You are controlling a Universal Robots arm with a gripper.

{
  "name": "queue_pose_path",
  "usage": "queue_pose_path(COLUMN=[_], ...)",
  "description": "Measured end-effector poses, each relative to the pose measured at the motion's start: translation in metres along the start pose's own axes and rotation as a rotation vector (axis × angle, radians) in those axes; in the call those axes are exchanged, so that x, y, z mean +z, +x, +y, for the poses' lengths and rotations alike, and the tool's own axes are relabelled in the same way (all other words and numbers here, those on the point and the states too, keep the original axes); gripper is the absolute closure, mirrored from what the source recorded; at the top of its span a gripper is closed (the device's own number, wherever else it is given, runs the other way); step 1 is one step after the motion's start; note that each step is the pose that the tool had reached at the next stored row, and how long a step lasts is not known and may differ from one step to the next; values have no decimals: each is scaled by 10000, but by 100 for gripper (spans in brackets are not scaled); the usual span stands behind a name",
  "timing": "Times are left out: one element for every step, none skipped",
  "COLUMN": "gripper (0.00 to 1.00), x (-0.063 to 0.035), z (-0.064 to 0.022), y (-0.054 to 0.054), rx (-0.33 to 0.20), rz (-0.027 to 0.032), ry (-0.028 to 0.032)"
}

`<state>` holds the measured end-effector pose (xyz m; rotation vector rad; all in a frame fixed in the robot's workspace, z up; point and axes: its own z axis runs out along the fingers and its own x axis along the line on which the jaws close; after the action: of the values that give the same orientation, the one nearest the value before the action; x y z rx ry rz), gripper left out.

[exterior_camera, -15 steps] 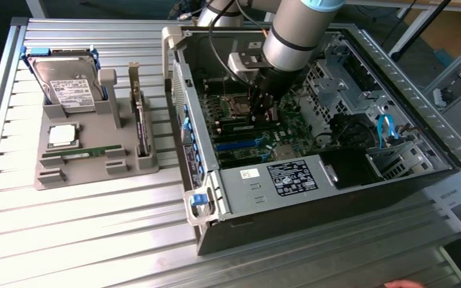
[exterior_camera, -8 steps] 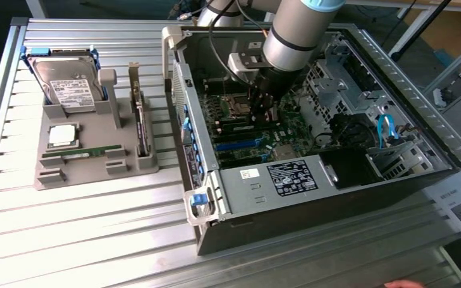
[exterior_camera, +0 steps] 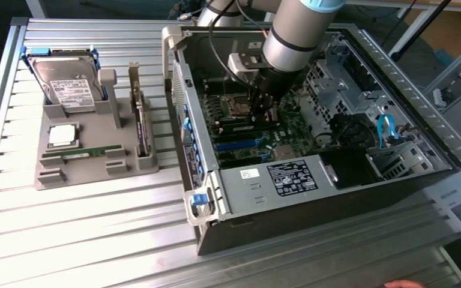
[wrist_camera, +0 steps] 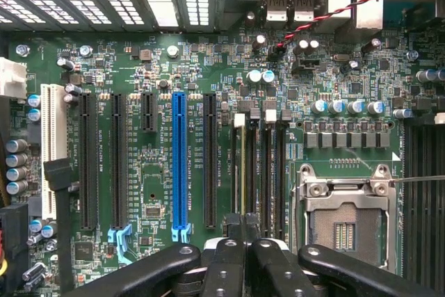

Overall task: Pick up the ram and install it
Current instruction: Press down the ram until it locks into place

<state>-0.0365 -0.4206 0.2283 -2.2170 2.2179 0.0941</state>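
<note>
While shut, end effector (wrist_camera: 243,252) overhangs glossy green motherboard (wrist_camera: 160,172).

Ram (exterior_camera: 81,154) in holder (exterior_camera: 94,171) on table (exterior_camera: 70,234), at exterior view's left of computer case (exterior_camera: 311,180).

One computer case (exterior_camera: 311,174), open on the bench (exterior_camera: 94,240); one grey holder tray (exterior_camera: 94,174) beside it, carrying one hard drive (exterior_camera: 69,81), one processor chip (exterior_camera: 62,135), one ram (exterior_camera: 78,153), one expansion card (exterior_camera: 141,126); one robot arm (exterior_camera: 295,36); one blue slot (wrist_camera: 179,165) on the motherboard (wrist_camera: 160,193).
</note>
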Motion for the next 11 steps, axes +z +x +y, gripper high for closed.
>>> queue_pose_path(gripper=[90,90,90,90,90,90,90,90,90,90,90], x=[0,0,0,-5,-15,-29,-53,-78,-98,-120,-150], z=[0,0,0,0,0,-1,1,3,3,4,6], y=[0,0,0,0,-1,-4,-3,-3,-5,-5,-7], rx=[0,0,0,0,-1,-2,-2,-1,0,0,0], rz=[0,1,1,-1,-11,-21,-9,0,-2,-1,-1], ry=[0,-1,-1,1,5,10,2,-3,-3,-3,-4])
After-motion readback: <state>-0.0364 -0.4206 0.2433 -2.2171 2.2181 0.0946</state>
